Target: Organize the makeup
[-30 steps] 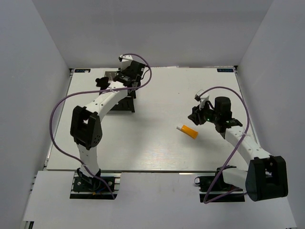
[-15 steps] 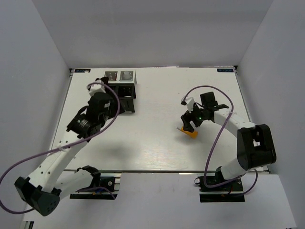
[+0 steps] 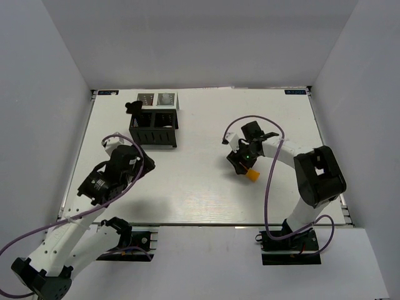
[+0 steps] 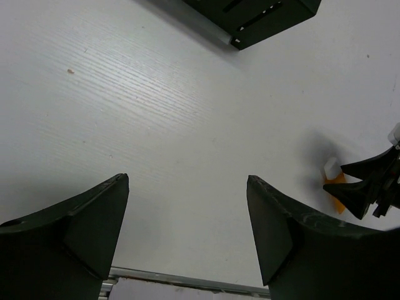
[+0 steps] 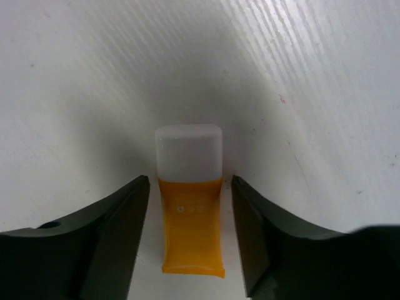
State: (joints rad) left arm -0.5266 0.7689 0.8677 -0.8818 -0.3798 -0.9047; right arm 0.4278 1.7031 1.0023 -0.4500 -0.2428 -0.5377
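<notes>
While the left gripper [image 4: 187,184] hangs high over the left side of the table [image 3: 206,200], jaws wide apart and empty, we see no call for it to move, since it sits clear of the box [image 3: 154,125] at the far left. Right of centre, well apart from the box, the tube [image 5: 190,237] lies flat on the table, and we judge the step in hand to be the pick. The right gripper [image 5: 190,180] is down over it, one finger on each side of the orange body just below the cap [image 5: 189,153]. Its jaws are apart, with a thin gap on both sides, so nothing is clamped yet. To do this well, we should set the fingers square to the tube, close evenly so it cannot skid sideways, grip the body rather than the smooth cap, and squeeze only enough to lift something soft. We see its long axis running straight out from the wrist: the cap points away, the flat crimped end back towards it. From above, that axis lies on a diagonal, the orange end towards the near right.
</notes>
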